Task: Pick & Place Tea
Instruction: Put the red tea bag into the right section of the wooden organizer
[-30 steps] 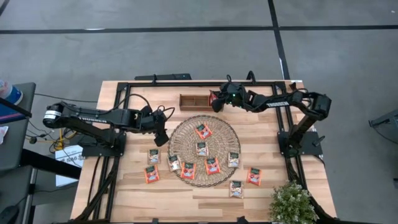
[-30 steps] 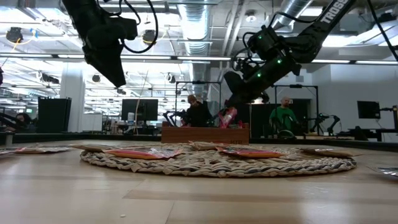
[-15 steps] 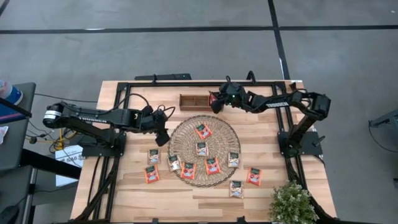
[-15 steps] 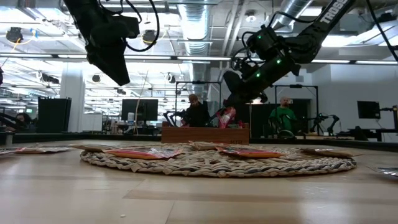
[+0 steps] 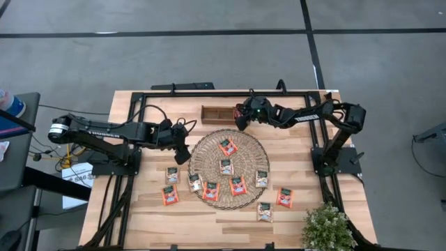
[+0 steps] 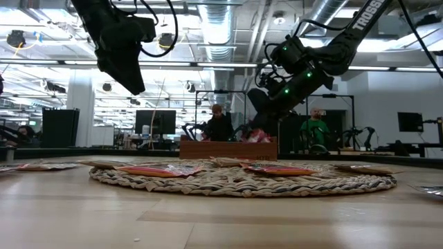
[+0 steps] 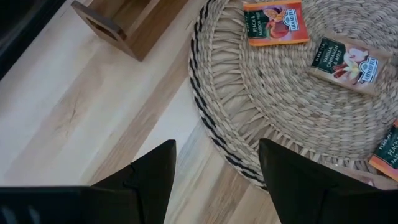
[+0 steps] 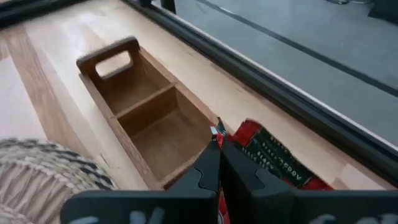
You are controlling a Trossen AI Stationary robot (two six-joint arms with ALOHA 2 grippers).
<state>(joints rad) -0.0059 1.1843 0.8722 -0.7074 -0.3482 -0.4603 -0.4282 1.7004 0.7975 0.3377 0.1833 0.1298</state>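
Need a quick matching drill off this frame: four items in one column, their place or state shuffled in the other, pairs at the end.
Column 1
1. right gripper
2. left gripper
3. wooden tray
4. woven mat

Column 2
A. open, above the mat's edge, holding nothing
B. mid-table, sachets lying on it
C. shut on a red sachet at the tray's end
D. far side of the table, the two compartments in view empty

Pairs: 1-C, 2-A, 3-D, 4-B
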